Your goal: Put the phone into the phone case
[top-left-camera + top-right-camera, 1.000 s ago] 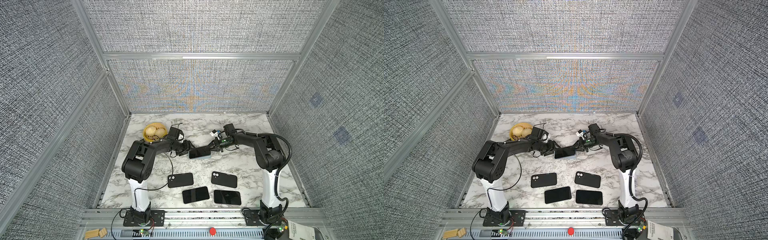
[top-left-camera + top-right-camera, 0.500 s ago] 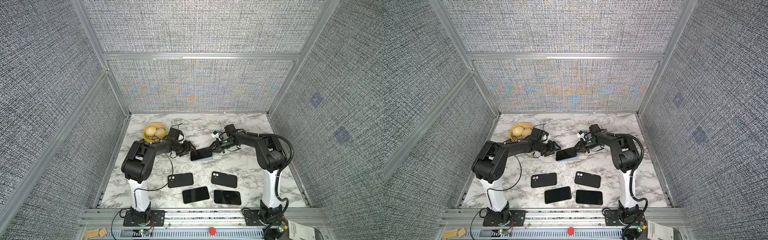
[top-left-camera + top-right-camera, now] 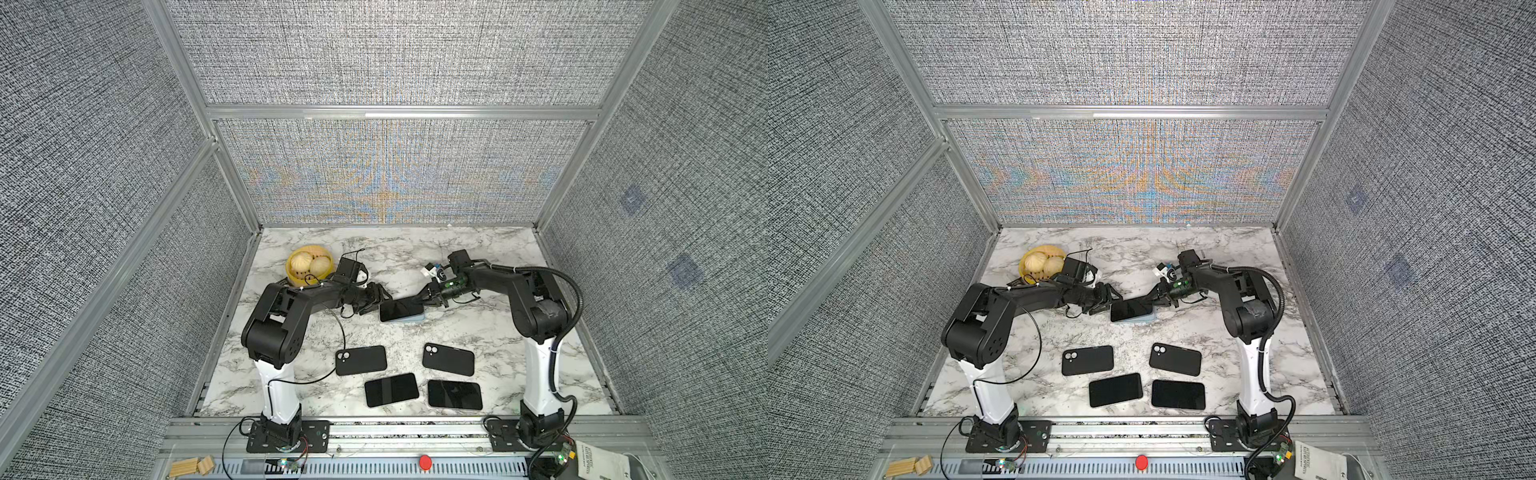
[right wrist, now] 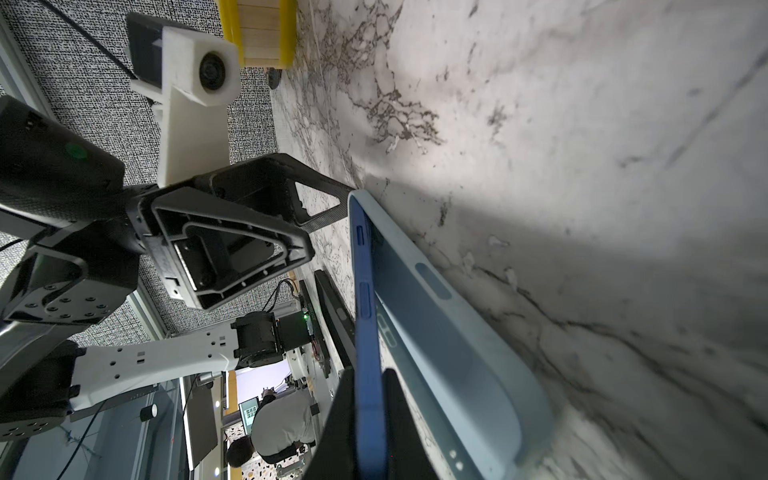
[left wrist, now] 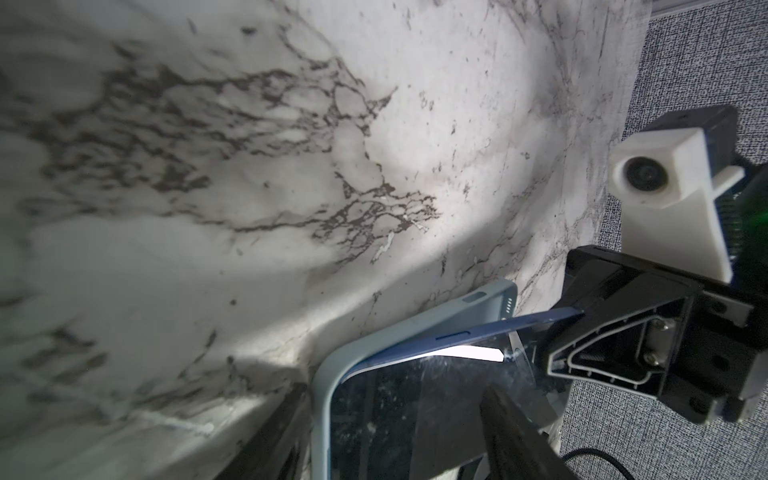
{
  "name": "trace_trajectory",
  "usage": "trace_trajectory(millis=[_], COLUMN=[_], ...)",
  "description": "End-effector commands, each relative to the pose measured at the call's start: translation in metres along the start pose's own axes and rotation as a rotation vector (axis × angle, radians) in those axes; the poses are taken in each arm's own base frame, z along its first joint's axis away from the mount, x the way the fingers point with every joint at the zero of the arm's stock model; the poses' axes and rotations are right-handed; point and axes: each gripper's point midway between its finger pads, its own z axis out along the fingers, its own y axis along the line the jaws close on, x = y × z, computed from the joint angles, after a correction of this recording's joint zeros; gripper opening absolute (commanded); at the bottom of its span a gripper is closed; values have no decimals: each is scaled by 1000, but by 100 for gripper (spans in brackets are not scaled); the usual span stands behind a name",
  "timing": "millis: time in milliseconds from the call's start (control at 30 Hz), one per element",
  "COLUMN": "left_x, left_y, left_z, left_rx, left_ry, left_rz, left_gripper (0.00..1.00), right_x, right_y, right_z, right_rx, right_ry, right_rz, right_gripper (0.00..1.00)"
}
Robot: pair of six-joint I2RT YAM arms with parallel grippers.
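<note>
Right wrist view | slim dark-blue phone (image 4: 368,332) tilted, one end in pale-blue soft phone case (image 4: 457,374) on marble table (image 4: 582,124) | my right pincer (image 4: 368,399) pinches its raised end for seating | left pincer (image 4: 328,222) spread, bracing case, I judge.

White marble-patterned table (image 3: 478,249) with a light blue phone case (image 4: 457,357) lying flat about mid-table. Behind the case, to its left, stands a yellow basket (image 3: 289,269). In front of the case lie a left black cover (image 3: 360,360) and a right black cover (image 3: 449,360), both showing camera rings; further forward, a left black phone (image 3: 391,390) and a right black phone (image 3: 454,394), screens up
</note>
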Motion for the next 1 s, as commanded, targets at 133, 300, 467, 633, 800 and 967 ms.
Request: trace_trajectory(millis=[133,300,467,633,800,967], left_x=[-2,-2,-2,-2,-1,1], left_y=[-7,-7,-7,-7,-6,-5], left_z=[0,-2,-4,-7,-8,-10], left_rx=[24,19,11,4,-6,-9], left_ry=[-3,-8,-14,-18,-20,-20], left_rz=[7,10,12,18,25,29], left_gripper=[66,66,66,66,66,66], right_x=[1,1,2,2,2,4], right_y=[-30,-34,-34,-30,-23,-20], right_z=[4,5,1,-6,-9,-11], right_rx=[146,176,219,266,310,387], right_ry=[-6,7,7,2,1,8], right_rz=[50,40,22,-2,-24,-49], right_gripper=[7,15,34,46,50,53])
